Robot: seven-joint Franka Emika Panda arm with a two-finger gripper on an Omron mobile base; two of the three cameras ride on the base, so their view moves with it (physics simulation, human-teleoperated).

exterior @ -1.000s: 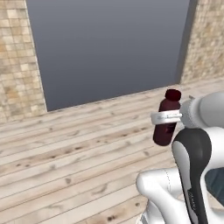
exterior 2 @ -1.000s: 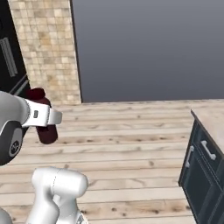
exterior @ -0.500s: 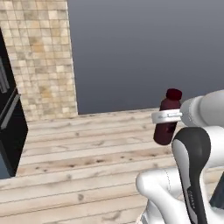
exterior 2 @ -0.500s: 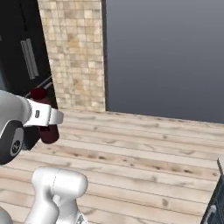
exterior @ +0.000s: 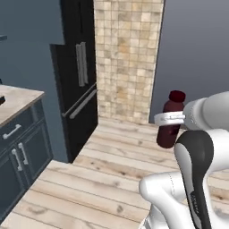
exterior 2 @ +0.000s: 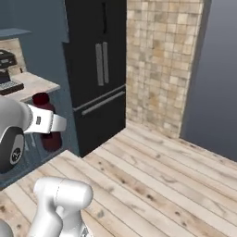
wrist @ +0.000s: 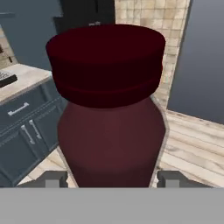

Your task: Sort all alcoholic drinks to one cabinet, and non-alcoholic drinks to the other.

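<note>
Maroon and squat, the wide-bodied bottle with a short neck and dark red cap sits upright between the fingers of the white arm's two-finger gripper, carried in the air above the floor; both fingers clamp its body from either side, and the hand view shows their dark tips pressed against the bottle's flanks. The grip on the bottle looks the same as a second ago, yet the whole backdrop has swung: a plain grey wall stood beside tan tiled wall in both base views then, a black refrigerator's edge slid into the left one half a second ago, and now the tall black refrigerator stands at far left with the tiled column beside it, so the base has turned rather than the things.

One bottle is in view, smooth and glossy, bulging below a narrow collar. The refrigerator has two long vertical grey bar handles and one slanted horizontal bar below them. The floor is pale wooden planking with darker knots. At near left stands one dark blue cabinet unit with a light stone-look counter top, one drawer pull and two door pulls, all pale metal.
</note>
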